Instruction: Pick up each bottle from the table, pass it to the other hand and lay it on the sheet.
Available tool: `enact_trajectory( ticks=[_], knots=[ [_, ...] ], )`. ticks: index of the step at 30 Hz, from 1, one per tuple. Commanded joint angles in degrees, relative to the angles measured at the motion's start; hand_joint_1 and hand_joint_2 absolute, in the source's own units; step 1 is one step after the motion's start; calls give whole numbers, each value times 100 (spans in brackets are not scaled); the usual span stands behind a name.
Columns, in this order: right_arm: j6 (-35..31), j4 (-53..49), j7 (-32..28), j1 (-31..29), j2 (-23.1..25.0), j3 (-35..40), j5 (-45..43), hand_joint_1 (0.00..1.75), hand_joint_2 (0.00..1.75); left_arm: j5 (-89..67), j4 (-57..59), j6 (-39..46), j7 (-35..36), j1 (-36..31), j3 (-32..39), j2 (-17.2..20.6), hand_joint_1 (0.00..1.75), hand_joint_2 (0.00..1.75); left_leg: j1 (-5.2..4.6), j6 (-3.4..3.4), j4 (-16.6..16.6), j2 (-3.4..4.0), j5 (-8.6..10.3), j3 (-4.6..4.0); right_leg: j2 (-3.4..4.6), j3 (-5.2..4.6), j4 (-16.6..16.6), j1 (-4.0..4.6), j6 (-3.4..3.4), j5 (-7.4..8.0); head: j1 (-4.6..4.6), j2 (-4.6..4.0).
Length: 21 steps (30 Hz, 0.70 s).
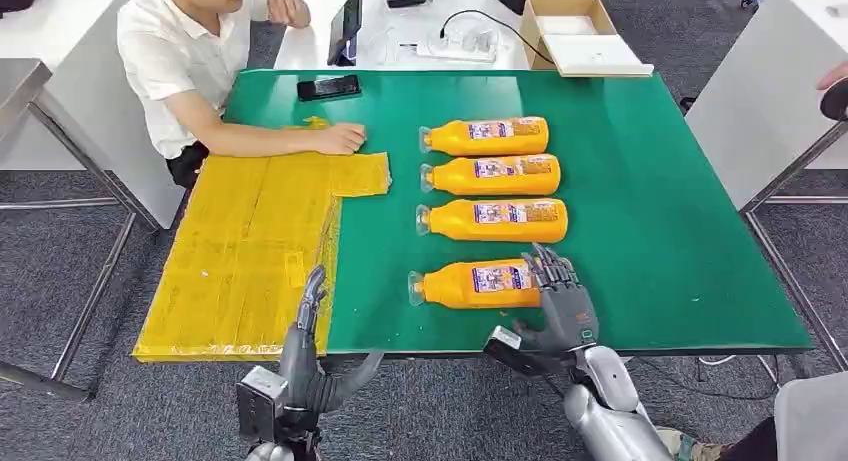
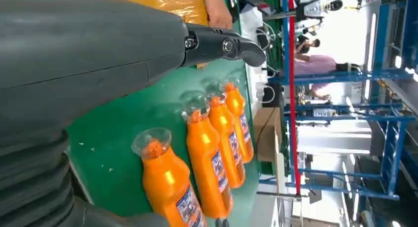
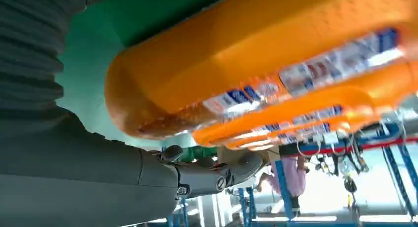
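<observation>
Four bottles (image 1: 490,209) lying beside sheet (image 1: 250,241); none laid yet. Right hand (image 1: 562,301) reaching nearest bottle (image 1: 478,283), grasp undeterminable. Left hand (image 1: 305,351) released, waiting.

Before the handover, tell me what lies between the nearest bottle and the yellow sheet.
Nothing visible does: bare green mat separates the nearest bottle from the yellow sheet. The right hand is at the bottle's base. A person's hand rests on the sheet's far edge.
</observation>
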Motion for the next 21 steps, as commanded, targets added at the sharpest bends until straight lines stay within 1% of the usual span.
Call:
enact_trajectory(
  ticks=[1, 3, 7, 8, 11, 13, 14, 15, 16, 17, 18, 19, 21],
  knots=[
    [-17, 1597, 384, -1021, -52, 443, 321, 0, 175, 12, 286, -37, 73, -181, -85, 79, 0, 175, 3, -8, -3, 18, -3, 16, 8, 11, -4, 4, -9, 1, -2, 0],
    [317, 1827, 687, -1203, -96, 613, 549, 0, 175, 23, 279, -44, 114, -186, -60, 74, 0, 175, 3, -9, -3, 9, -2, 17, 1, 15, -6, 5, -10, 0, 0, 0],
    [392, 2091, 998, -1511, -65, 966, 1071, 0, 175, 48, 246, -85, 156, -200, -30, 52, 0, 175, 4, -11, -5, 20, -4, 25, 9, 19, -6, 6, -13, 0, 0, 0],
    [449, 2096, 1009, -1569, -23, 974, 1077, 0, 175, 48, 234, -87, 156, -203, -27, 53, 0, 175, 2, -8, -2, 14, -2, 21, 5, 16, -3, 3, -9, 0, 0, 0],
    [871, 2196, 1090, -1740, 38, 1077, 1163, 0, 175, 45, 206, -100, 159, -205, -19, 56, 0, 175, 5, -13, -3, 18, -2, 31, 6, 25, -4, 7, -15, 1, 0, 0],
    [1469, 2364, 1188, -1848, 60, 1134, 1175, 0, 175, 46, 197, -101, 158, -208, -14, 61, 0, 175, 6, -12, -4, 17, -1, 33, 6, 29, -7, 8, -15, 3, 0, -2],
    [1608, 2396, 1191, -1873, 52, 1165, 1177, 0, 175, 46, 196, -103, 158, -208, -11, 67, 0, 175, 3, -10, -3, 17, -1, 33, 8, 27, -5, 5, -11, 3, 0, 0],
    [2252, 2497, 1285, -1945, 26, 1328, 1222, 9, 175, 17, 196, -130, 169, -222, 4, 83, 0, 175, 7, -13, -3, 20, -1, 36, 8, 31, -7, 9, -15, 3, 0, 0],
    [2396, 2522, 1289, -1960, 14, 1384, 1240, 70, 175, 9, 198, -139, 170, -228, 12, 90, 0, 175, 5, -10, -4, 13, 0, 40, 3, 36, -7, 7, -11, 2, 0, -2],
    [2573, 2582, 1304, -1967, 22, 1376, 1195, 154, 175, -7, 207, -151, 172, -237, 30, 99, 0, 175, 8, -13, -3, 17, 0, 45, 3, 40, -8, 10, -15, 3, -2, 0],
    [2785, 2614, 1261, -1976, 30, 1353, 1127, 175, 175, -19, 224, -162, 173, -248, 32, 95, 0, 175, 7, -11, -5, 15, 1, 55, -2, 48, -11, 9, -12, 3, 0, 0],
    [2999, 2601, 1215, -1960, -8, 1393, 1088, 175, 175, -41, 241, -177, 166, -273, 50, 94, 0, 175, 8, -12, -8, 13, 4, 60, -8, 55, -14, 11, -14, 4, 0, 0],
    [3109, 2607, 1155, -1950, -40, 1456, 1102, 175, 175, -57, 241, -186, 153, -281, 59, 93, 0, 175, 4, -6, -4, 13, 1, 75, -5, 67, -12, 6, -8, 3, 2, -2]
  ],
)
